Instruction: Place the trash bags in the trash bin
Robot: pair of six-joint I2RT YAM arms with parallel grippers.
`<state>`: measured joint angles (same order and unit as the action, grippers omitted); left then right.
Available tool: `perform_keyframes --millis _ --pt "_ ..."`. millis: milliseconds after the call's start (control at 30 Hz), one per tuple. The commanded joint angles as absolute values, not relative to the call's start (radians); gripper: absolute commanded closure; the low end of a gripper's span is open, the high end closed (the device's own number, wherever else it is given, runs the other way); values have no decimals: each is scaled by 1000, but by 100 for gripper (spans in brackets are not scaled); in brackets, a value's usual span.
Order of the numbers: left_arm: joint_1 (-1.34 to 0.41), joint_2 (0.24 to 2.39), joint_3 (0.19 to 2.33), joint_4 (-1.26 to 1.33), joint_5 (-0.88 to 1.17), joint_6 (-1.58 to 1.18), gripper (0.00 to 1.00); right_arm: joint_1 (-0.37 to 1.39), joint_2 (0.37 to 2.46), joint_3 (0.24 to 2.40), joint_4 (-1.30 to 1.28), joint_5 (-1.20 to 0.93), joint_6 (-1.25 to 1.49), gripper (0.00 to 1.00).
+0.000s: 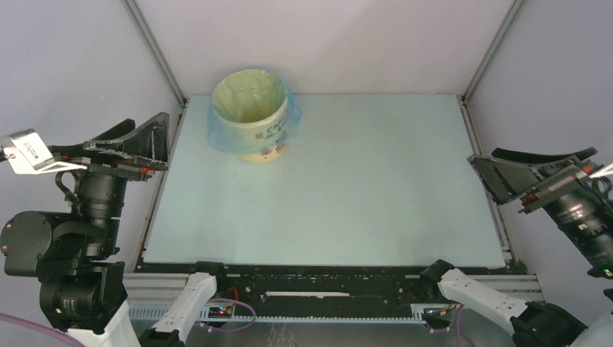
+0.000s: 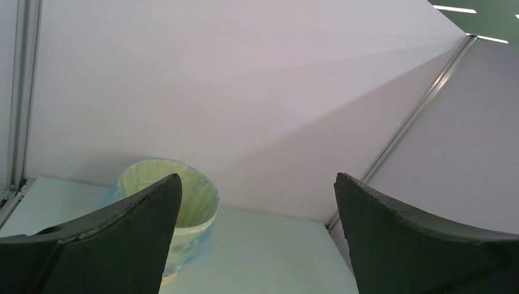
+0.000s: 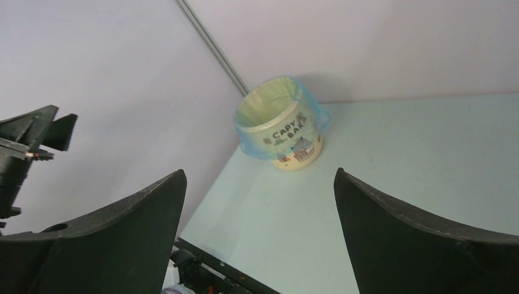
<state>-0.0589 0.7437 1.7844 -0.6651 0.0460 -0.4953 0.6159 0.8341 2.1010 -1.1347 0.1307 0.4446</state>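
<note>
The left fingers (image 1: 155, 134) are spread wide with nothing between them. They are held up off the 9 o'clock edge of the worktop (image 1: 347, 188), tips aimed towards about 1 o'clock in the top view, on an arm folded up over its base. The right fingers (image 1: 506, 173) are just as wide apart and also hold nothing. They hang off the 3 o'clock edge with tips aimed at about 10 o'clock and the forearm sloping back to 5 o'clock. Neither pair touches anything. The trash bin (image 1: 271, 134) stands upright at 11 o'clock on the worktop, near the back wall and the left corner post. A pale blue trash bag (image 1: 217, 130) lines it and is folded down over the rim, covering much of the outer wall. In the left wrist view the bin (image 2: 196, 202) sits low at 7 o'clock, partly hidden behind one finger (image 2: 141, 226). In the right wrist view the bin (image 3: 287, 138) shows in the gap above the fingers (image 3: 134, 233), well apart from them, its bag (image 3: 321, 119) draped down the side.
</note>
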Motion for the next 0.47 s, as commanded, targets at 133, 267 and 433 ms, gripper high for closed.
perform_keyframes --millis 133,267,433 --pt "-61 775 1794 -694 26 -467 0 618 898 2072 -1099 143 412 0" --pt "-61 775 1789 -695 35 -477 0 618 898 2067 -1095 144 425 0" --pt "-61 771 1781 -695 39 -484 0 613 868 2030 -1064 142 434 0"
